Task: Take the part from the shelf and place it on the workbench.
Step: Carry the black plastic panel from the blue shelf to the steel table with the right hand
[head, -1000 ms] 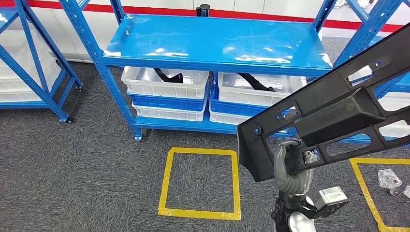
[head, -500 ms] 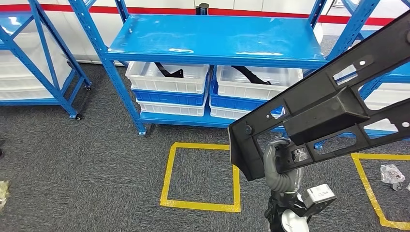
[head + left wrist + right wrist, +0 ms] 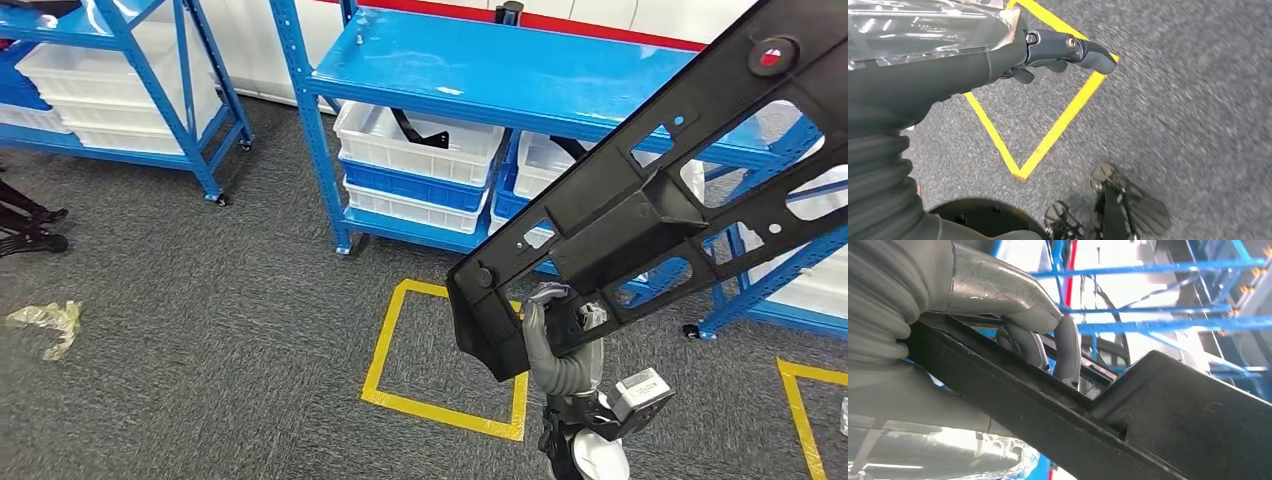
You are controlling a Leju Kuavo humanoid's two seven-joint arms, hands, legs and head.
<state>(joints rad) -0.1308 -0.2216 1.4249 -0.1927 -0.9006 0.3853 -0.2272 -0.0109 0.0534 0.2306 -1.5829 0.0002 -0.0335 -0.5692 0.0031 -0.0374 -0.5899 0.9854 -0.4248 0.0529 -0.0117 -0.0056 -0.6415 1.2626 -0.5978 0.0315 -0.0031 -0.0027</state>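
Three blue racks stand on grey carpet in the head view. At far left, a side rack [image 3: 190, 90] carries white bins, and a scrap of crumpled plastic [image 3: 45, 322] lies on the carpet in front of it, near the picture's left edge. Further right stands the shelf [image 3: 480, 75], its top board bare and glossy. Beneath that board sit white crates [image 3: 415, 140] stacked on blue ones, and a dark curved piece lies in the nearer white crate. On the carpet in front of the shelf, a square of yellow tape [image 3: 440, 355] marks a bay.

Right of the tape square, the right hand [image 3: 560, 335] rises from below and grips the part [image 3: 640, 215], a long black frame with cut-outs and a boxy middle. The part is off the shelf, held in the air, slanting from low beside the tape up to the top right corner. In the right wrist view, grey fingers [image 3: 1068, 347] curl over the part's edge [image 3: 1058, 425].

In the left wrist view, the left hand [image 3: 1048, 50] hangs over the carpet and a yellow tape corner, holding nothing; its dark fingers [image 3: 1088, 50] reach forward, a little bent.
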